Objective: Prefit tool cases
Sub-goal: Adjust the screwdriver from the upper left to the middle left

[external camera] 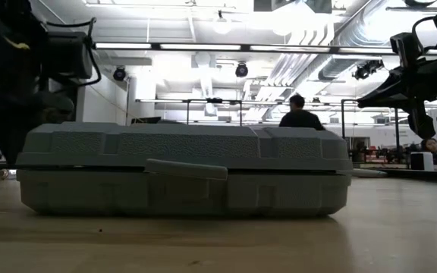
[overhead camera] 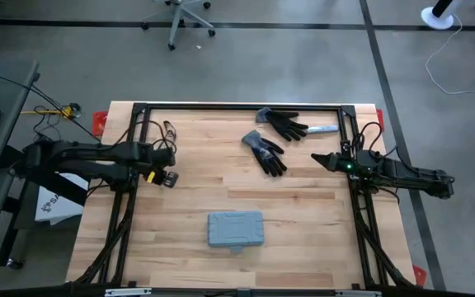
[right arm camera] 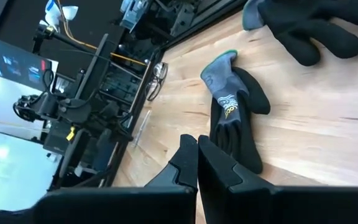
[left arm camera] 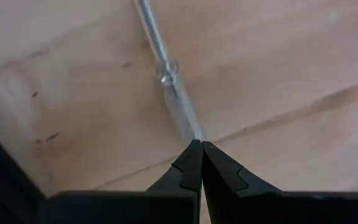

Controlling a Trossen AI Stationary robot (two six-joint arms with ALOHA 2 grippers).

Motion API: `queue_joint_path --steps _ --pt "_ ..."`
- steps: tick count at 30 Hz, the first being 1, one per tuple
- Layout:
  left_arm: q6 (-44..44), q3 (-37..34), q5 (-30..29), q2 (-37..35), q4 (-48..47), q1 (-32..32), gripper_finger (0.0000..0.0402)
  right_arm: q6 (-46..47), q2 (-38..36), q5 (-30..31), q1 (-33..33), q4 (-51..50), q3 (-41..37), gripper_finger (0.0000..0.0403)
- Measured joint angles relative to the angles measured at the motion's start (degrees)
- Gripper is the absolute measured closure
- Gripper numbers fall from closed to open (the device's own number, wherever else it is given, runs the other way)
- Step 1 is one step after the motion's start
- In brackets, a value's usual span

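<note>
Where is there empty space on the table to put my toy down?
Bare wood lies between the tool case and the two gloves, and between the case and the right gripper. The far edge is crowded: gloves, a screwdriver. The left gripper hangs at the left side.

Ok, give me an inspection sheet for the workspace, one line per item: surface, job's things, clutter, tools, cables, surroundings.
Surface: wooden table inside a black frame.
Job's things: one grey-blue case, flat, lid down, near the front edge, apart from both arms.
Clutter: two gloves at the back right, a pale tool handle beside the far glove, glasses at the back left, a thin metal rod ahead of the left tool.
Tools: left tool shut, empty, at the left side; right tool shut, empty, at the right side, pointing at the gloves.
Cables: wires off the table's back-left corner.
Surroundings: a person beyond the table, a chair base on the floor.
</note>
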Motion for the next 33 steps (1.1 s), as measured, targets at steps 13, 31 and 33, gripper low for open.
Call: queue_joint_path --steps 13,31,33 --pt "-7.2 0.0 -3.3 -1.4 4.7 -0.7 0.0401 0.1 0.0 -2.5 0.0 0.0 0.0 0.0403" --pt "-11.8 4.7 -8.7 8.1 -1.2 -4.1 0.0401 0.0 0.0 -2.0 0.0 0.0 0.0 0.0403" --pt "-11.3 6.2 -9.4 7.6 -1.0 -4.1 0.0401 -0.1 0.0 -2.1 0.0 0.0 0.0 0.0403"
